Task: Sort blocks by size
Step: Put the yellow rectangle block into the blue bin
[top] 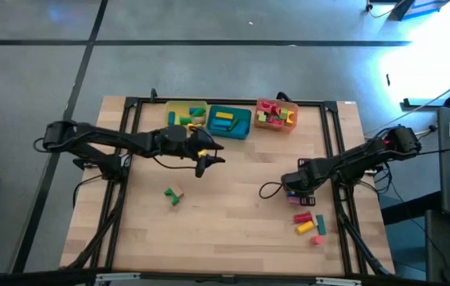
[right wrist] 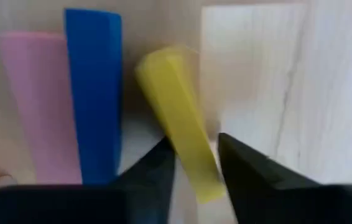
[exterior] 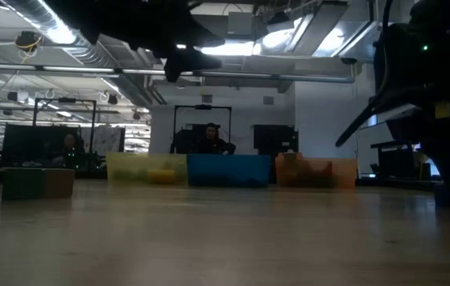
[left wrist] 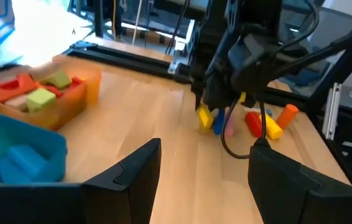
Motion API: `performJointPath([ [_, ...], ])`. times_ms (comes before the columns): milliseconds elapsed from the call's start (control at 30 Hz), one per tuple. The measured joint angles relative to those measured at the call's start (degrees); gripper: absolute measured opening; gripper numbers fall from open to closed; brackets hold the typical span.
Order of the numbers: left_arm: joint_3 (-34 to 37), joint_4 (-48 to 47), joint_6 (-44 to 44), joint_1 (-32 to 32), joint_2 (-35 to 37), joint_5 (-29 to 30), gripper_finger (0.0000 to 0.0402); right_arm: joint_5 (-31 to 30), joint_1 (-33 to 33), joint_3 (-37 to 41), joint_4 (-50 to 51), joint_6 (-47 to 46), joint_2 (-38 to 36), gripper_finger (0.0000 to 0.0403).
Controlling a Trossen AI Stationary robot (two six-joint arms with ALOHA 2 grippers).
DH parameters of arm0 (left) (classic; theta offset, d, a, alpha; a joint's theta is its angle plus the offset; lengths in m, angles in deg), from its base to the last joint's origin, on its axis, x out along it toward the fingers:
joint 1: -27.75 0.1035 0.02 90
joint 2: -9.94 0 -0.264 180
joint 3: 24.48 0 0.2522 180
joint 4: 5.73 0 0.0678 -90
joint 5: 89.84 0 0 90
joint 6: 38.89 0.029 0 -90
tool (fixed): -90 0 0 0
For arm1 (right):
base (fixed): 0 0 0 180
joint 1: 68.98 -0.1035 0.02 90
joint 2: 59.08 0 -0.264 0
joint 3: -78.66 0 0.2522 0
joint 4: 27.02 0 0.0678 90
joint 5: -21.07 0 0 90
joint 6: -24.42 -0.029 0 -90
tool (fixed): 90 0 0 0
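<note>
Right gripper (right wrist: 191,165) low over the table's right side, fingers pinching a yellow bar block (right wrist: 179,118); blue bar (right wrist: 94,93) and pink bar (right wrist: 36,106) lie just beside it. Left gripper (top: 206,163) hovers mid-table near the teal tray (top: 239,127), fingers spread, empty.

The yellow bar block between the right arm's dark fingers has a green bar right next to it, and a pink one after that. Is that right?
Not quite. In the right wrist view, the bar beside the yellow bar block is blue, not green. The pink bar lies beyond it, and the right gripper has its fingers on either side of the yellow one.
</note>
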Motion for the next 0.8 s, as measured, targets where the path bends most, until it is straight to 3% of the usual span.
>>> performJointPath([
  [133, 0.0, -1.9, 1.1, 0.0, 2.4, 0.1, 0.0205, 0.0, 0.0, -1.5, -0.3, 0.8, 0.0, 0.0056],
  [267, 0.0, -5.0, 1.2, 0.0, 4.5, 2.2, 0.0205, -2.8, 0.0, -5.3, -0.5, 3.7, 0.0, 0.0057],
  [400, 0.0, -5.5, 1.4, 0.0, 5.6, 3.1, 0.0205, -10.1, 0.4, -10.0, -3.3, 9.5, 0.0, 0.0065],
  [567, 0.0, -5.6, 1.9, 0.0, 5.7, 3.1, 0.0205, -16.1, 5.3, -12.9, -18.2, 21.7, 0.0, 0.0071],
  [800, 0.0, -5.6, 1.0, 0.0, 5.7, 3.1, 0.0205, -15.6, 18.8, -13.0, -45.7, 41.0, 1.2, 0.006],
])
